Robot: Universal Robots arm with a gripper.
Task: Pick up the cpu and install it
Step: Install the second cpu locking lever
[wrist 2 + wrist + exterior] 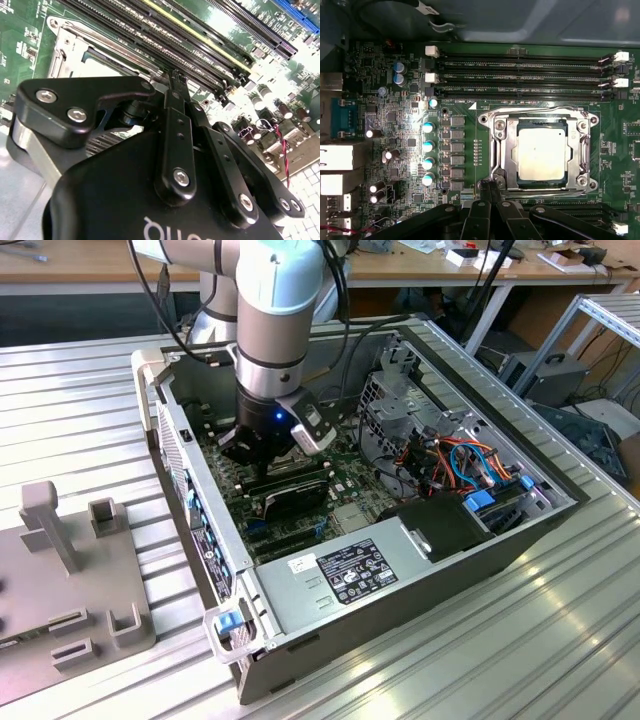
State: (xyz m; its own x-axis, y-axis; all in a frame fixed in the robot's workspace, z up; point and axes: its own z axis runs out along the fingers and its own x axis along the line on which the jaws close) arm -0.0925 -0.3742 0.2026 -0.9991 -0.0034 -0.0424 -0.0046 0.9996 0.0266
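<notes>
One cpu [541, 151] seated in socket frame [500, 150]; hand [489, 186] pressed together just beside.

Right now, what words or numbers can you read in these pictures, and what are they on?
On the power supply label: print too small to read.
On the motherboard beside the memory slots: white print too small to read.
On the end effector body: white letters cut off, unreadable.
On the cpu top: no readable marks.

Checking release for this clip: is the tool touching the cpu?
Apart. In the first wrist view the tool is closed at the socket frame's edge, the frame's metal between it and the seated cpu.
</notes>
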